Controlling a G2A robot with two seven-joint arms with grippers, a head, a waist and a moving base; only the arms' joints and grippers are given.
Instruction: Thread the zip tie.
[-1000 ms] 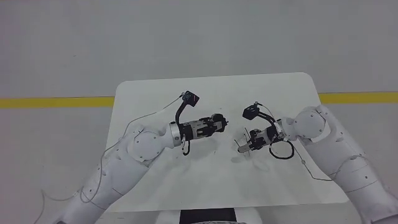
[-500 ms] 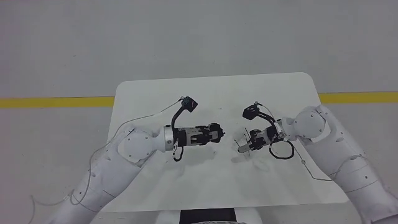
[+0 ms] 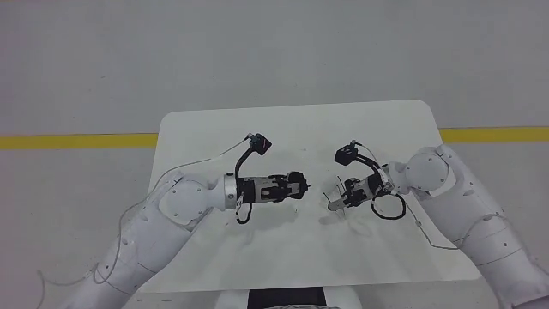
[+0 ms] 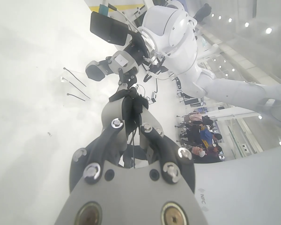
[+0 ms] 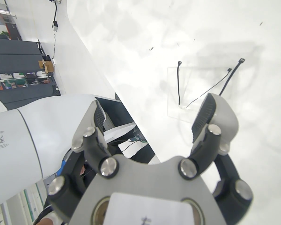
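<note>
My left gripper [image 4: 131, 101] [image 3: 298, 185] is shut on a black zip tie [image 4: 133, 139], whose thin strand runs back between the fingers. It hovers over the middle of the white table [image 3: 386, 129]. My right gripper [image 5: 152, 104] [image 3: 334, 202] stands open a short way to its right, tilted down at the table, with nothing between its fingers. Just beyond the right fingertips [image 5: 209, 108], three loose black zip ties [image 5: 178, 83] [image 5: 210, 87] [image 5: 231, 76] lie on a clear flat sheet [image 5: 173, 97]. The same ties [image 4: 76, 85] lie beside the right gripper [image 4: 96, 71] in the left wrist view.
The near edge of the table [image 5: 121, 99] runs well clear of the right gripper. A few small dark specks [image 5: 151, 48] dot the tabletop. Bare table surface stretches toward the far edge [image 3: 292, 120].
My left gripper has shifted a little toward the near edge of the table, still shut on its tie. The right arm has kept still.
</note>
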